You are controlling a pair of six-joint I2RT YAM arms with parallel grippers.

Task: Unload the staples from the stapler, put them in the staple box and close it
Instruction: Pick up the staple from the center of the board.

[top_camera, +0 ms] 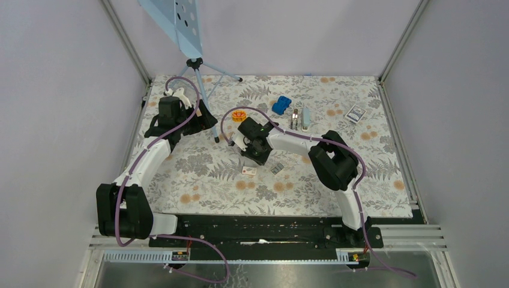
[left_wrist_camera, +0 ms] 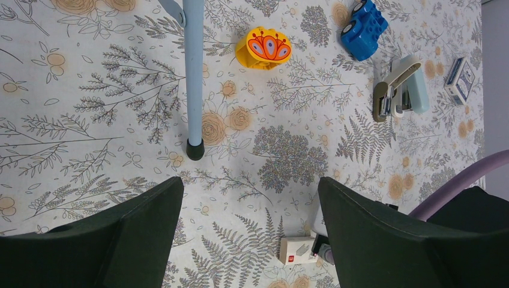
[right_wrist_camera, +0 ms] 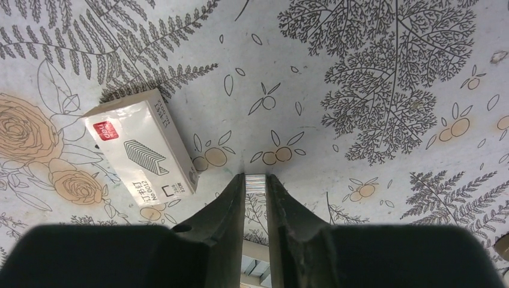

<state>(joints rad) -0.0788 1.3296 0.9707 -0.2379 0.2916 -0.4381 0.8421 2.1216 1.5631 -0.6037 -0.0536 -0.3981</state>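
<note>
Right gripper (right_wrist_camera: 256,182) is narrow, pinching the staples (right_wrist_camera: 256,178), a silvery strip, near the table's (top_camera: 198,180) middle, just beside the white staple box (right_wrist_camera: 144,150). Left gripper (left_wrist_camera: 249,187) gapes wide; the opened stapler (top_camera: 298,119) lies toward the far edge

Top external is being aimed down from high behind the near edge, with the whole floral tablecloth (top_camera: 204,180) being covered. Left wrist is being pointed at a slant toward the table's right side from mid height, the stapler (left_wrist_camera: 399,90) and staple box (left_wrist_camera: 297,250) being shared with top. Right wrist is being held nearly on the floral tablecloth, the same staple box being framed close.
</note>
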